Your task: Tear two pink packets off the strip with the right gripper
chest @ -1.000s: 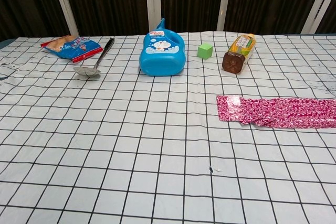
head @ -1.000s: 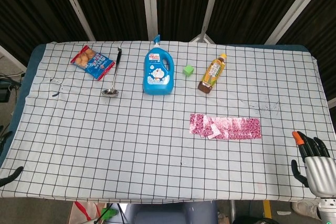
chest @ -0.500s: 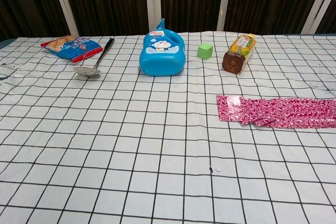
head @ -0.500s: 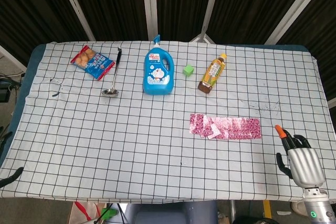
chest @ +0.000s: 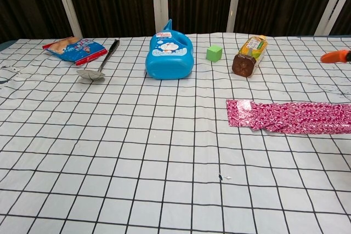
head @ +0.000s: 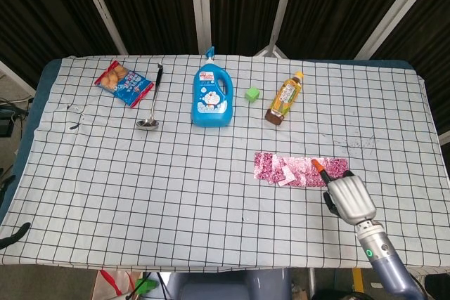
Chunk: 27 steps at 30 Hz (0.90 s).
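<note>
I am holding my right hand [head: 347, 197] just beside the pink packet strip's [head: 301, 170] right end (grasping nothing). The strip is lying flat on the checked tablecloth [head: 140, 173], below the tea bottle [head: 284, 99]. Finger spread: cannot tell.

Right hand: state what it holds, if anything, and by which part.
Nothing is held. The right hand hovers above the right end of the pink packet strip, which lies flat on the table, untouched.

Both views were bright and evenly lit from overhead. Shadows under objects on the bench [head: 105, 173] were faint and short. Focus was sharp throughout. The backdrop behind stayed dark. Slight glare showed on the pink strip [chest: 290, 117] at its left end.
</note>
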Each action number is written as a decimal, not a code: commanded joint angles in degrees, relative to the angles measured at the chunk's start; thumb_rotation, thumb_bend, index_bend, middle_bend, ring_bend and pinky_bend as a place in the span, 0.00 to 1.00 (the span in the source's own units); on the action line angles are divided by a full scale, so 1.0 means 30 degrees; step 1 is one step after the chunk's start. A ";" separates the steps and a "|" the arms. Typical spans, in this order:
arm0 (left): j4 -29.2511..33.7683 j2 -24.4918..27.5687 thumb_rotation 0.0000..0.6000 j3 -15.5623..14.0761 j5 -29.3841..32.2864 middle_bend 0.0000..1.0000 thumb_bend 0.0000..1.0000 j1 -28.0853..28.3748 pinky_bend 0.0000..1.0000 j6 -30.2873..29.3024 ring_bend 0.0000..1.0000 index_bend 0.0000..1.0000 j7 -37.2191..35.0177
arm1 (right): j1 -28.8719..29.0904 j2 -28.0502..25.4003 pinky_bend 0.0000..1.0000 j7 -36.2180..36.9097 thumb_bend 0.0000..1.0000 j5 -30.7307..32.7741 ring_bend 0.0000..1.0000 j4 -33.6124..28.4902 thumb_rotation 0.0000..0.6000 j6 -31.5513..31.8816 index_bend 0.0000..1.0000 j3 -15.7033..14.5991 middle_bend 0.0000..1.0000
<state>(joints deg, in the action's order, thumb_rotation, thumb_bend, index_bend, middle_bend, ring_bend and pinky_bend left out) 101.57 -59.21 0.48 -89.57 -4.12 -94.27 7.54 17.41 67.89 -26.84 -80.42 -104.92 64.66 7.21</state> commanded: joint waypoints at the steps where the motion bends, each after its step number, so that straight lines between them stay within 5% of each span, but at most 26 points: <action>1: -0.0009 0.0024 1.00 0.0020 0.0053 0.00 0.28 0.0003 0.08 0.0015 0.00 0.13 -0.0051 | 0.1038 0.1136 0.57 -0.1445 0.57 0.1255 0.78 -0.0212 1.00 -0.0956 0.17 0.0515 0.72; 10: -0.0032 0.0165 1.00 0.0131 0.0324 0.00 0.28 0.0090 0.08 0.0198 0.00 0.13 -0.0379 | 0.3348 0.3915 0.70 -0.5948 0.77 0.5012 0.87 0.0430 1.00 -0.2490 0.22 0.0927 0.84; 27: -0.0040 0.0252 1.00 0.0261 0.0670 0.00 0.28 0.0171 0.08 0.0366 0.00 0.13 -0.0561 | 0.6045 0.7007 0.71 -0.9576 0.80 1.0531 0.88 0.1728 1.00 -0.2115 0.21 0.1068 0.85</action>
<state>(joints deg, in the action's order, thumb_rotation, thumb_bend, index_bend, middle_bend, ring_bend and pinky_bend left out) 101.46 -58.45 1.25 -87.57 -3.61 -93.18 5.86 34.86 88.22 -54.93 -49.70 -100.34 57.95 10.35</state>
